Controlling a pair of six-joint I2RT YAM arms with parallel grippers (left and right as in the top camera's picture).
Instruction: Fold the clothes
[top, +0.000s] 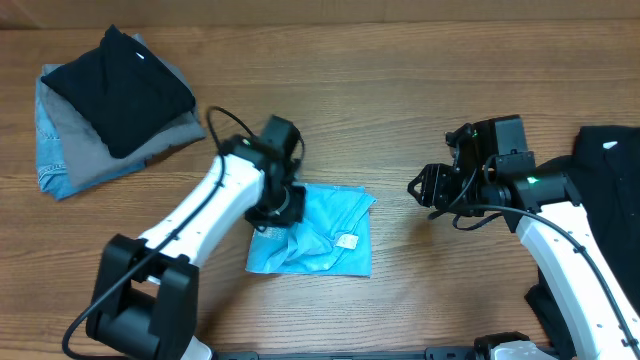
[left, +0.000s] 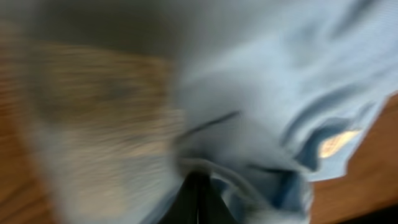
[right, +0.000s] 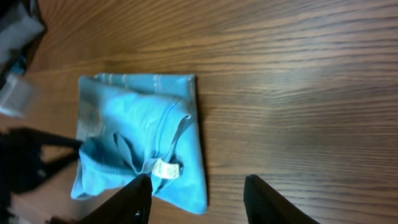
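The light blue T-shirt (top: 325, 235) lies in a rough folded square on the wooden table, with its white neck tag (top: 347, 241) facing up. My left gripper (top: 281, 207) is at the shirt's upper left edge. In the blurred left wrist view its dark jaws (left: 198, 198) sit pressed together with blue cloth (left: 261, 93) bunched at their tips. My right gripper (top: 420, 188) is open and empty, right of the shirt and apart from it. In the right wrist view its open fingers (right: 199, 199) frame the shirt (right: 124, 118) and tag (right: 166, 169). The chest lettering is mostly hidden.
A stack of folded clothes (top: 110, 100), black on grey on blue, sits at the far left. A black garment (top: 605, 160) lies at the right edge under my right arm. Bare wood table (top: 400, 90) lies between the arms.
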